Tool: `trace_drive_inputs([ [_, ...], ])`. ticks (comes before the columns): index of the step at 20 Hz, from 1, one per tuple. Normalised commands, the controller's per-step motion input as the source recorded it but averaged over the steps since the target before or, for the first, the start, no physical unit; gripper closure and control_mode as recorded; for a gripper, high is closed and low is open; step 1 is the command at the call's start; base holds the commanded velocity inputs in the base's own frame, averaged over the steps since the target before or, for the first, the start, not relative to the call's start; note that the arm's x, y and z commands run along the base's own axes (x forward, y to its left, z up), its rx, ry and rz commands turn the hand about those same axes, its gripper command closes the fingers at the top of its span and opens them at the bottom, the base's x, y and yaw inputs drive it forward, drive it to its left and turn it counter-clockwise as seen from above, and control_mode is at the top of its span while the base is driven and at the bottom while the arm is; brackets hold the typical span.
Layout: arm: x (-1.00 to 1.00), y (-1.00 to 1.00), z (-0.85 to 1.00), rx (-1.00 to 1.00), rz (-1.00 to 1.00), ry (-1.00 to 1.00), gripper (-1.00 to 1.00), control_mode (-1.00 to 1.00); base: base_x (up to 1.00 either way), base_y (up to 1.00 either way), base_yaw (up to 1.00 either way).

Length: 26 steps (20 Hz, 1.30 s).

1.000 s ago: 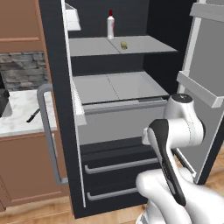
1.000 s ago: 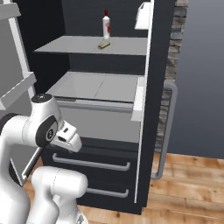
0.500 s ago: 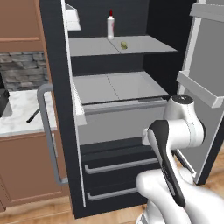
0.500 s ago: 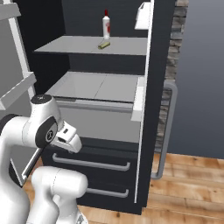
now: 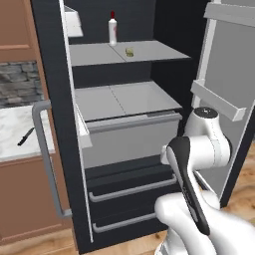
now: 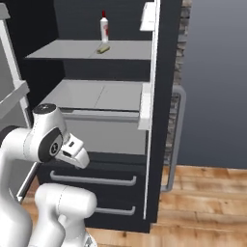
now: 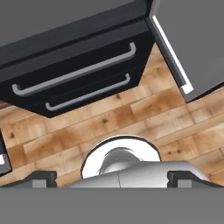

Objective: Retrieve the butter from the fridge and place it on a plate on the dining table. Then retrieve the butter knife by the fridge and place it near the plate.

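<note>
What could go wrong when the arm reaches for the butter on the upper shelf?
1. The white bottle stands close behind the butter; a reach that goes too deep may tip it.
2. The gripper is open and points down at the floor, far below the upper shelf; rising, the arm might hit the fridge door or a shelf edge.

We note the fridge [image 5: 164, 45] as black, with grey shelves [image 5: 124, 52] and grey bar handles [image 5: 47, 159]. The butter [image 5: 129, 52] reads pale yellow-olive; beside it the bottle [image 5: 113, 30] is white with a red cap. The knife [image 5: 26, 137] is dark against a white, grey-veined marble surface [image 5: 15, 129]. Cabinets [image 5: 20, 199] below it are brown. The wall [image 5: 20, 82] shows grey stonework. The floor [image 7: 131, 113] is warm brown wood planks.
</note>
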Motion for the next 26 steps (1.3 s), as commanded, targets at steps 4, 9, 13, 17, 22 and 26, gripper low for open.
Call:
trace_drive_inputs([
  [4, 0.0, 0.0, 0.0, 0.0, 0.0, 0.0, -1.0, 1.0, 0.22, 0.05, -0.15],
  [9, 0.0, 0.0, 0.0, 0.0, 0.0, 0.0, -1.0, 1.0, 0.52, 0.02, -0.01],
  [13, 0.0, 0.0, 0.0, 0.0, 0.0, 0.0, -1.0, 1.0, 0.69, 0.01, 0.0],
  [17, 0.0, 0.0, 0.0, 0.0, 0.0, 0.0, -1.0, 1.0, 0.64, 0.01, 0.0],
  [22, 0.0, 0.0, 0.0, 0.0, 0.0, 0.0, -1.0, 1.0, 0.7, 0.11, 0.0],
  [26, 0.0, 0.0, 0.0, 0.0, 0.0, 0.0, -1.0, 1.0, 0.64, 0.08, 0.0],
])
